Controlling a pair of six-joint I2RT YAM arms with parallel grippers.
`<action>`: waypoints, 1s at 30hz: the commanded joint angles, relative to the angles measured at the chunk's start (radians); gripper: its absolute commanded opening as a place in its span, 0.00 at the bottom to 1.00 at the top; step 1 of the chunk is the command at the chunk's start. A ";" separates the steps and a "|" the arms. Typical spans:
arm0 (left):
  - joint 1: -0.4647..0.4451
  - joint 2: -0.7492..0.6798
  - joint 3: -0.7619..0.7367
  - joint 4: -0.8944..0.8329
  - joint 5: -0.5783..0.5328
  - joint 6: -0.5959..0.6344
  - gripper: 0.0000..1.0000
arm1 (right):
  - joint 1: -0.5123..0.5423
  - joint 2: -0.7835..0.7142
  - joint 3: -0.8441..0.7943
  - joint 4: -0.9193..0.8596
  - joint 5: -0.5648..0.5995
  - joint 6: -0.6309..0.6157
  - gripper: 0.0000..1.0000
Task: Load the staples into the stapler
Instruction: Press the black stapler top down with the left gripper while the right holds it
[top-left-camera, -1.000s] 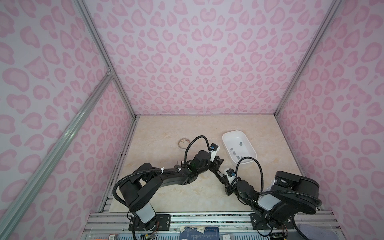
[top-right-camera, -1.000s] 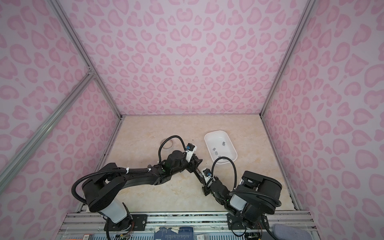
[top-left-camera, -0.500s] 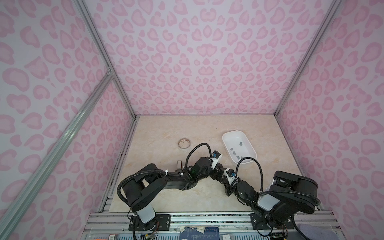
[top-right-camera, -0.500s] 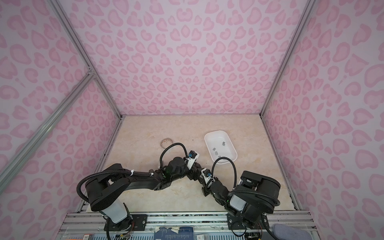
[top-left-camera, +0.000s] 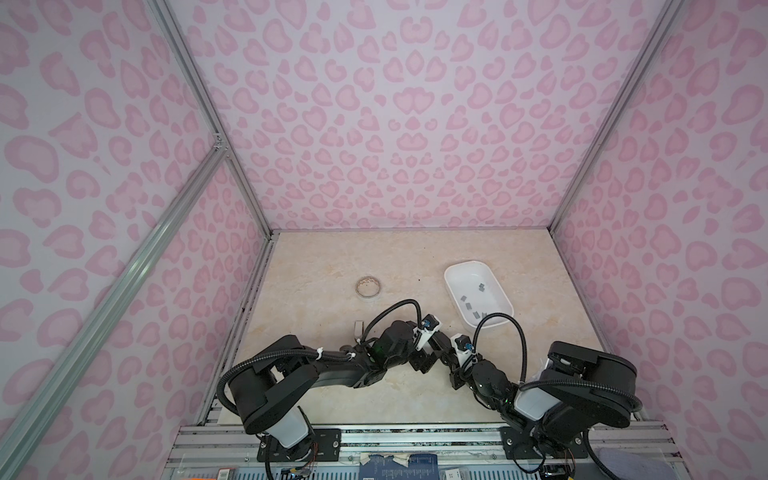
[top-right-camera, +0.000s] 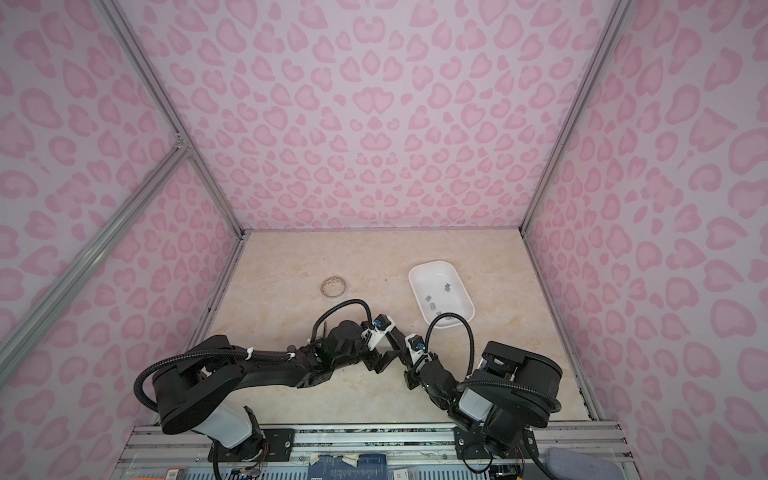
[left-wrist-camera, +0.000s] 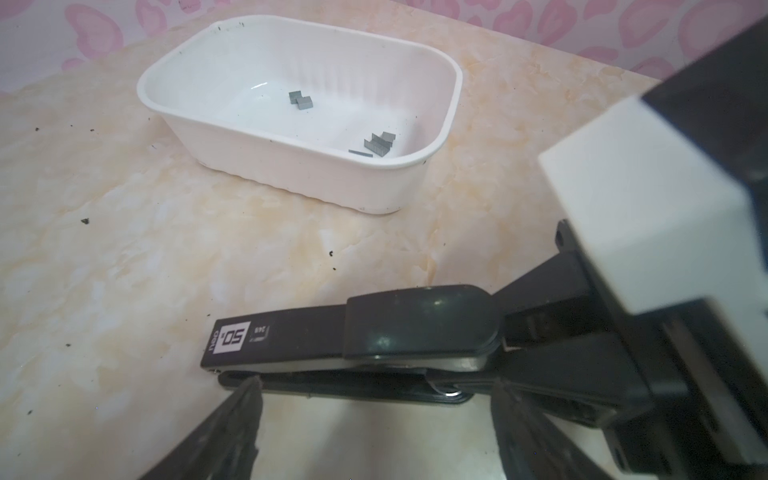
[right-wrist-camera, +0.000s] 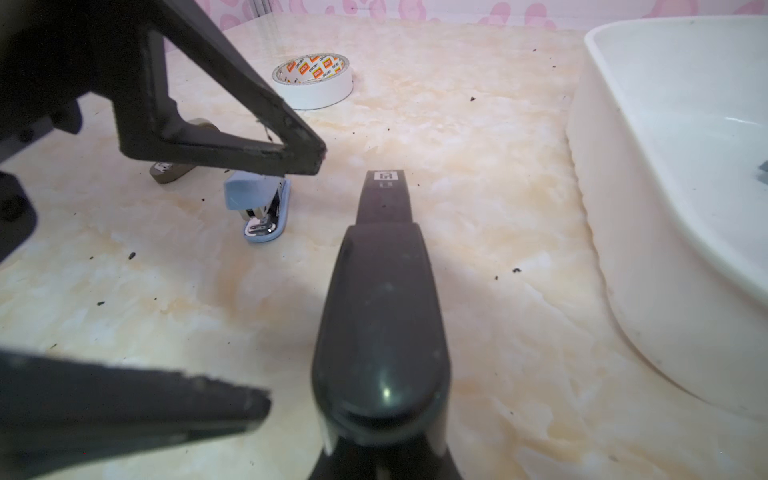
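Gripping the rear of a black stapler (left-wrist-camera: 374, 336), the right gripper (left-wrist-camera: 515, 332) is clamped tight; the left gripper (right-wrist-camera: 293, 280) stands open alongside it; grey staples (left-wrist-camera: 300, 99) lie in the white tray (left-wrist-camera: 291, 174) nearby

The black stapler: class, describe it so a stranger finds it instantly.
Find the white tub of staples. Beside it is the black stapler, its rear gripped by the right hand. It alone is black, unlike the blue stapler.
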 joint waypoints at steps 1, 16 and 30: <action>0.000 -0.024 0.003 0.021 0.009 -0.007 0.86 | 0.002 0.016 0.003 0.010 0.010 0.003 0.07; 0.029 -0.060 0.050 -0.016 -0.292 -0.186 0.86 | 0.030 -0.440 0.031 -0.463 0.041 -0.053 0.49; 0.052 -0.018 0.065 -0.016 -0.254 -0.245 0.85 | -0.025 -0.342 0.212 -0.667 -0.037 -0.005 0.30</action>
